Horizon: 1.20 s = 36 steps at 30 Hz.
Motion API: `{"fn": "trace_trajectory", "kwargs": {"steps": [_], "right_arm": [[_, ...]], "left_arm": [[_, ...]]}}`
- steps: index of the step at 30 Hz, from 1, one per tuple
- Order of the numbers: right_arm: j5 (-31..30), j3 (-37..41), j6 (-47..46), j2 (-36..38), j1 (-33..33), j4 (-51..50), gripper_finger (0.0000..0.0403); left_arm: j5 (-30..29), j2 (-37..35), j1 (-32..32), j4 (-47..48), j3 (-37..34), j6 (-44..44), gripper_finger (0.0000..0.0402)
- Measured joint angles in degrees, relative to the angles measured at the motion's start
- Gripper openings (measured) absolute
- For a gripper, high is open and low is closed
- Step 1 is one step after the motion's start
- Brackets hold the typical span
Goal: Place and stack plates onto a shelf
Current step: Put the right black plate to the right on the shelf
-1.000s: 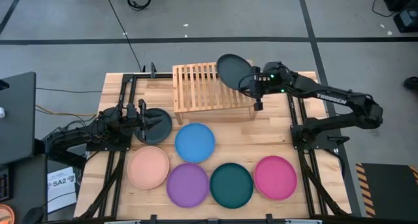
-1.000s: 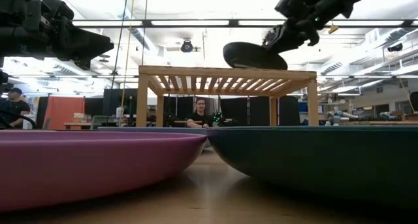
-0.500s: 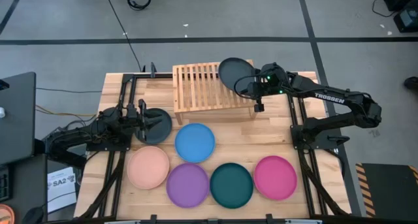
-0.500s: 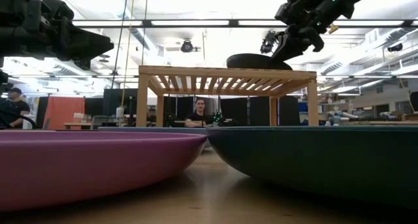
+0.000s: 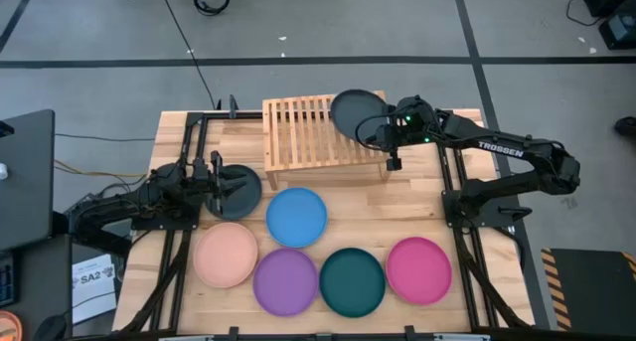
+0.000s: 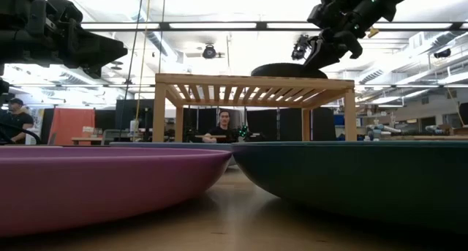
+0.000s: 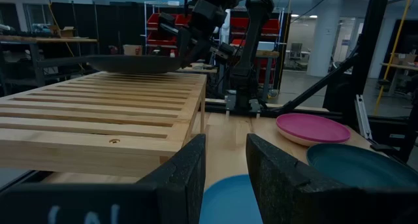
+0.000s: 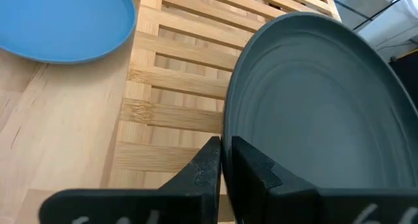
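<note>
Charcoal round matte plate [image 5: 354, 113] lies on the right end of the slatted bamboo shelf [image 5: 303, 132], its rim clenched by the right gripper [image 5: 383, 131]. Left gripper [image 5: 231, 183], parted, waits left of the shelf.

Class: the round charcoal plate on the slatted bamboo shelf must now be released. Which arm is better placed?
The right. Its gripper is shut on the round charcoal plate, which lies on the slatted bamboo shelf. The left gripper sits open away from the shelf, over another charcoal plate.

A robotics lab or workshop: long ceiling strip lights [image 6: 219, 25], red storage racks [image 7: 171, 29] (behind the arms), seated person [image 6: 223, 128].
</note>
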<state>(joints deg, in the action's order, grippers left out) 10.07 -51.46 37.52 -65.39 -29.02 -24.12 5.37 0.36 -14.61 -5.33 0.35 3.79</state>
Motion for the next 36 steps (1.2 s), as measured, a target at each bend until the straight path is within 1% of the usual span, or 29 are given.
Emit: {"fn": "trace_trajectory", "kwargs": {"steps": [10, 23, 27, 30, 36], "right_arm": [[0.0, 0.0, 0.0, 0.0, 0.0, 0.0, 0.0053], [-0.1, 0.0, 0.0, 0.0, 0.0, 0.0, 0.0098], [-1.9, 0.0, 0.0, 0.0, 0.0, 0.0, 0.0111], [-4.7, 0.0, 0.0, 0.0, 0.0, 0.3, 0.0114], [-5.1, 0.0, 0.0, 0.0, 0.0, 0.4, 0.0114]], "left_arm": [[0.0, 0.0, 0.0, 0.0, 0.0, 0.0, 0.0117], [0.0, 0.0, 0.0, 0.0, 0.0, 0.0, 0.0117], [0.0, 0.0, 0.0, 0.0, 0.0, 0.0, 0.0117], [0.0, 0.0, 0.0, 0.0, 0.0, 0.0, 0.0117], [0.0, 0.0, 0.0, 0.0, 0.0, 0.0, 0.0117]]}}
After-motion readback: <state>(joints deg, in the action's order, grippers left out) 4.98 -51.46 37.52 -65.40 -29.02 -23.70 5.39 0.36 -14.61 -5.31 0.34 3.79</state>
